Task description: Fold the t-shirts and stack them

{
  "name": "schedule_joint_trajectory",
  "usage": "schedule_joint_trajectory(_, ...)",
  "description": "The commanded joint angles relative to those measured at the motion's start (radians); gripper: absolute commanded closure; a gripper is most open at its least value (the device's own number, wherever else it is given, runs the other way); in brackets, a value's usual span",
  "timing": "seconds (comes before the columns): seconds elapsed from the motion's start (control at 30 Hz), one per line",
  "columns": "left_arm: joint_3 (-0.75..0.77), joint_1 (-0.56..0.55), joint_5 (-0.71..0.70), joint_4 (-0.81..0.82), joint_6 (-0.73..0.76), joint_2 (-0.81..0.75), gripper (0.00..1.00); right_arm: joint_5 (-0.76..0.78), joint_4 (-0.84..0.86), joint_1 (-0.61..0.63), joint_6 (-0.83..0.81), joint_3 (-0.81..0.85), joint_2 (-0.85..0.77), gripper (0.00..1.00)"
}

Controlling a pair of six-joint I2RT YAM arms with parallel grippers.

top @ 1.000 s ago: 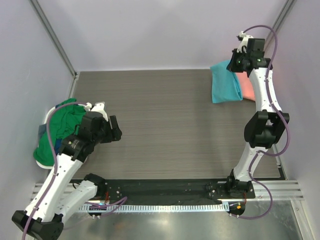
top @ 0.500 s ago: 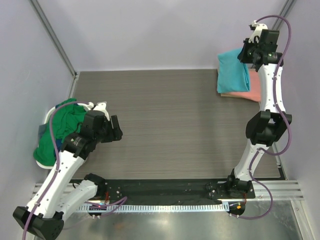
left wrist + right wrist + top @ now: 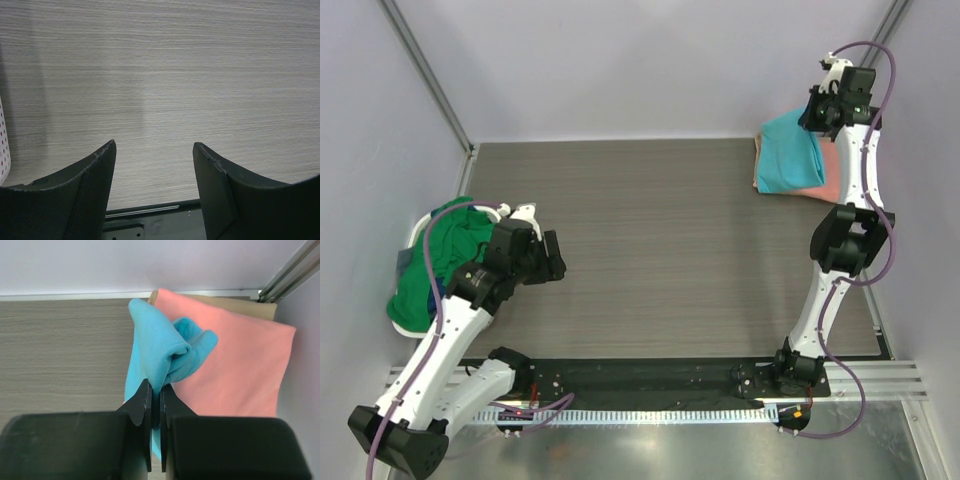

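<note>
Since the earlier frame, the right gripper (image 3: 156, 387) has carried the blue shirt (image 3: 157, 347) toward the back corner, from over the pink shirt's left part to over more of it. The left gripper (image 3: 154, 146) has not shifted.

Step in hand: stacking the folded blue shirt on the pink shirt.

The right jaws are clamped on a bunched edge of the blue shirt. The cloth hangs from them and drapes over the side of the pink shirt that faces the table's middle. The left jaws stand apart, holding nothing, over bare table (image 3: 165, 65), well apart from the pink shirt.

Next move, as judged: lower until the blue shirt lies flat and square on the pink shirt, then release. Expect the bunched fold to slacken. The green shirt (image 3: 450, 250), well apart from the pink shirt, is not yet folded.
</note>
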Motion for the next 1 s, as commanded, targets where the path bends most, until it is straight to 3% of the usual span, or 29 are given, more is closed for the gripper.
schedule_joint_trajectory(0.0,-0.002,0.004,-0.014,0.035,-0.010,0.002,0.36,-0.001,0.062,-0.031,-0.015,0.102,0.022,0.99)
schedule_joint_trajectory(0.37,-0.003,0.004,-0.022,0.033,-0.014,0.022,0.36,0.013,0.223,-0.102,-0.011,0.163,0.238,0.99)
schedule_joint_trajectory(0.5,-0.002,0.004,-0.031,0.029,-0.017,0.033,0.36,0.106,0.318,-0.122,0.021,0.186,0.350,0.95)
schedule_joint_trajectory(0.6,0.000,0.006,-0.034,0.027,-0.019,0.041,0.37,0.221,0.416,-0.136,0.079,0.194,0.409,0.54)
schedule_joint_trajectory(0.63,0.000,0.006,-0.033,0.027,-0.019,0.041,0.37,0.227,0.432,-0.142,0.094,0.201,0.421,0.27)
schedule_joint_trajectory(0.67,0.000,0.004,-0.034,0.027,-0.019,0.041,0.37,0.234,0.445,-0.148,0.099,0.212,0.432,0.22)
schedule_joint_trajectory(0.77,-0.002,0.004,-0.036,0.027,-0.020,0.032,0.37,0.293,0.458,-0.156,0.185,0.192,0.391,0.20)
schedule_joint_trajectory(0.97,-0.003,0.006,-0.025,0.032,-0.019,0.004,0.36,0.384,0.513,-0.154,0.251,-0.018,0.100,0.18)
